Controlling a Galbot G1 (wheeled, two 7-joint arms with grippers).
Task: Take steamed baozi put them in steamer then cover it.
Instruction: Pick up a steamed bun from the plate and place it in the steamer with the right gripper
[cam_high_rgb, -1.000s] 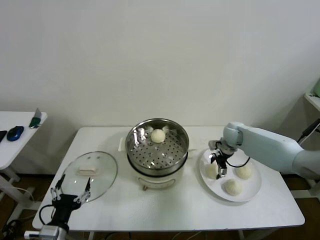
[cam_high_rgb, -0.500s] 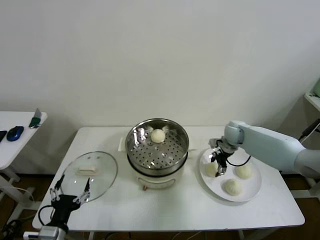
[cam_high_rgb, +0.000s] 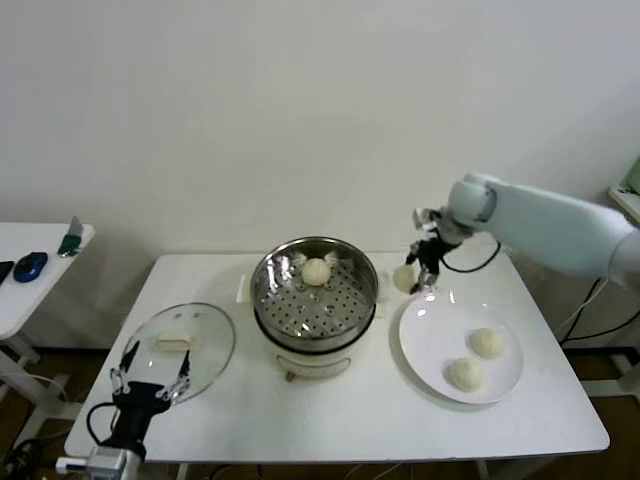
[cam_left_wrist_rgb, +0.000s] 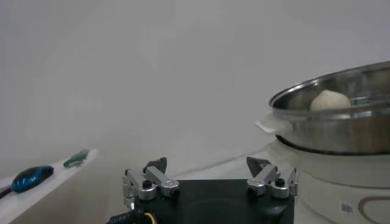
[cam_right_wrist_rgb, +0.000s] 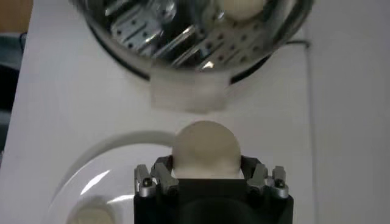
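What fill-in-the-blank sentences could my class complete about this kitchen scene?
1. The right gripper holds a ____.
2. The plate carries ____ buns.
3. The steamer contains ____ bun.
4. The glass lid lies on the ____.

Missing words: bun; two; one; table

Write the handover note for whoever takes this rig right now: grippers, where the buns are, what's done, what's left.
Right gripper: shut on a baozi, lifted off the plate, between plate and steamer.
Left gripper: open, parked at the table's near left edge by the glass lid.
Done: one bun lies in the steamer basket.
Left: drop the held bun in, move the two buns on the plate, then set the lid on the steamer.
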